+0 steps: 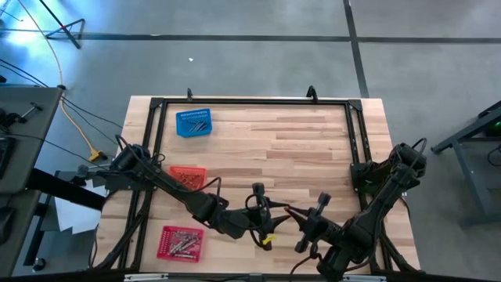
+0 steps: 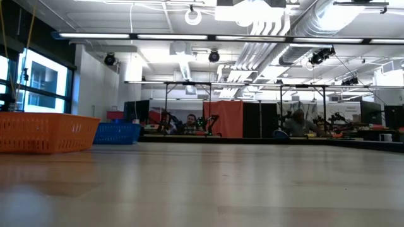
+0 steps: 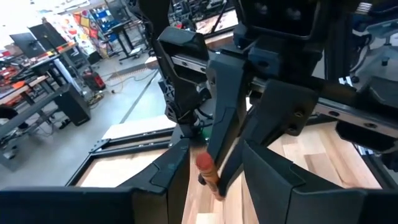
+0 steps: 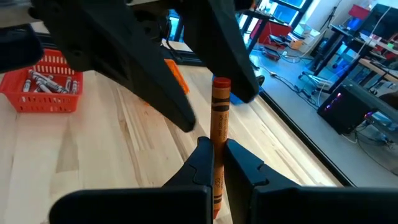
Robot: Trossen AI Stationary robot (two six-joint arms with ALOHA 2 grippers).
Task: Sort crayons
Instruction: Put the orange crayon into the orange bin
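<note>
Between the right gripper's (image 4: pixel 216 163) clamped jaws stands an orange crayon (image 4: pixel 219 118); the left gripper's (image 3: pixel 214 163) jaws flank its tip, apart.

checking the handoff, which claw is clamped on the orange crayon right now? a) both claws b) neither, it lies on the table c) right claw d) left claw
c: in the right wrist view the right claw is shut on the orange crayon, which stands up from between its fingers, while the left claw stands open around the crayon's far end without clamping it.
</note>
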